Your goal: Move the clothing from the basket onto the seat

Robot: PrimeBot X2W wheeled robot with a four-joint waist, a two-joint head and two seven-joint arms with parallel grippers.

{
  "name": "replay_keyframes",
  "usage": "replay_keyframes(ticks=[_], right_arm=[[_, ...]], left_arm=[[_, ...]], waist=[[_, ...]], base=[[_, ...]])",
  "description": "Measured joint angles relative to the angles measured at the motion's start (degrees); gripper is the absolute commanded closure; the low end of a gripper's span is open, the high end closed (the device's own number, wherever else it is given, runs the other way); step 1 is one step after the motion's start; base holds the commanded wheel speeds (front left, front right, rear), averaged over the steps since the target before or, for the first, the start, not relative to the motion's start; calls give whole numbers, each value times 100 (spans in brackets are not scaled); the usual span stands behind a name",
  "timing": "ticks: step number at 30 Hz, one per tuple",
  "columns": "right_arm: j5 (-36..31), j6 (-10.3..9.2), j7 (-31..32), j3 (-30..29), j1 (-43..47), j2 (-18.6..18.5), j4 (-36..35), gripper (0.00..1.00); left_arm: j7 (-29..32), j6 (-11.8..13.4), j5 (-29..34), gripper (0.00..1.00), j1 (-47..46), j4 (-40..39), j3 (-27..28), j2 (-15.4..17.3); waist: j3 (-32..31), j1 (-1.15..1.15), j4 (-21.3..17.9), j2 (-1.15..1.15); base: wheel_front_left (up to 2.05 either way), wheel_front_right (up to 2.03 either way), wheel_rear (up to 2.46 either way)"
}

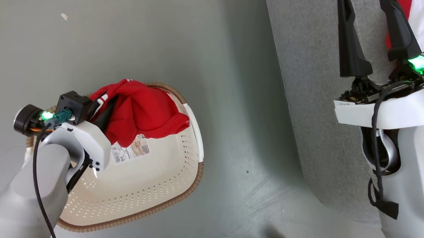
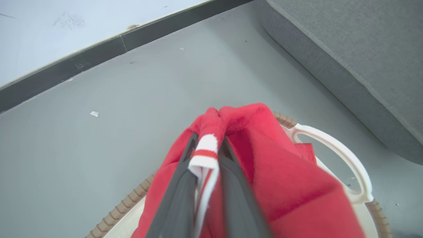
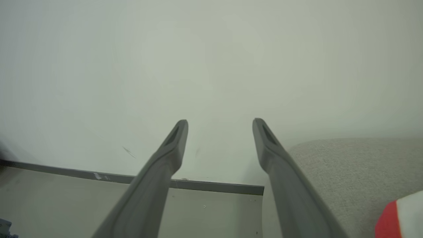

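pickup step in hand: left jaws pinched shut on a red top (image 2: 281, 172), its white-striped cuff between them, the basket (image 1: 150, 188) just below. right jaws spread wide, empty, over the seat (image 1: 309, 66), a red-white garment (image 3: 401, 218) beside them. next, prob.: lift clear of basket rim, carry across to seat w/o snagging.

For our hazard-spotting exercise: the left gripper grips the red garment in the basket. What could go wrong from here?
1. The left gripper pinches only a narrow fold by the white cuff of the red garment; it could slip out during the lift.
2. The cloth drapes over the basket rim by the handle and may snag, dragging the basket.
3. The floor lies between basket and seat; a dropped garment lands there.
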Motion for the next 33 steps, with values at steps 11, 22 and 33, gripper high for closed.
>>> replay_keyframes(ticks=[11, 22, 33], right_arm=[[3, 0, 0, -83, 285, -189, 209, 0], [125, 0, 0, -62, 686, -387, 401, 0], [219, 0, 0, 459, 949, -698, 652, 0]], left_arm=[[-30, 0, -300, 100, 396, -581, 142, -34], [-34, -1, -497, 100, 684, -1530, 303, -135], [-35, -1, -638, 100, 823, -2151, 450, -144]], waist=[[-669, 0, 237, 0], [-1366, 0, 448, 0], [-2031, 0, 636, 0]], base=[[0, 0, 0], [0, 0, 0], [0, 0, 0]])
